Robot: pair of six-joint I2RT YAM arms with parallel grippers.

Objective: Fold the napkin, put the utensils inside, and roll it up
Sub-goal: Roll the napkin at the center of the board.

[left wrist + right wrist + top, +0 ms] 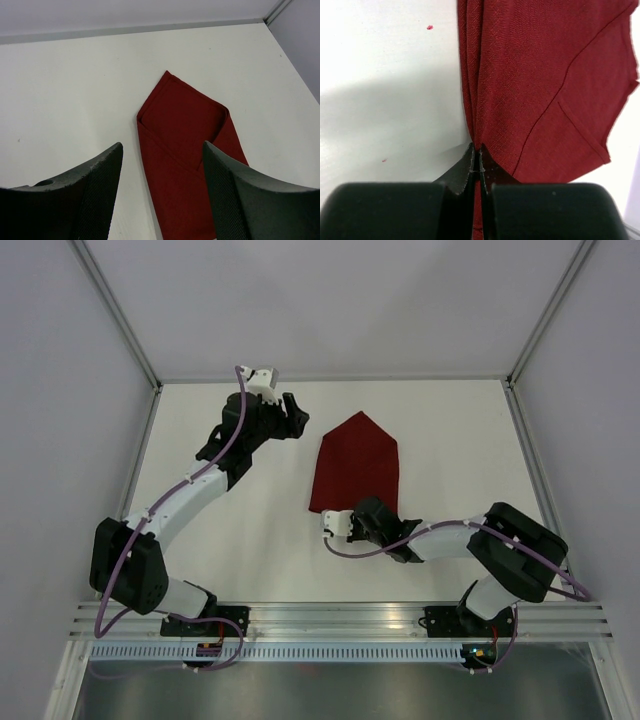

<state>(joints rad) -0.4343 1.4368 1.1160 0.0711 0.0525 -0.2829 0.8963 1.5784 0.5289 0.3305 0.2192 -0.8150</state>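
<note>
We count one dark red napkin (pixel 357 462) on one white table (pixel 450 440). There are two robot arms, the left arm (pixel 190 495) and the right arm (pixel 450 535). They carry two grippers, the left gripper (pixel 162 150) and the right gripper (pixel 479 150), each with two fingers. Two tiny red specks (pixel 429 27) lie on the tabletop.

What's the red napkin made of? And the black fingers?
The napkin looks like woven cloth: matte dark red, fine criss-cross threads, soft folds. The left fingers look like hard black plastic, matte, with bumpy inner faces, maybe rubber.
</note>
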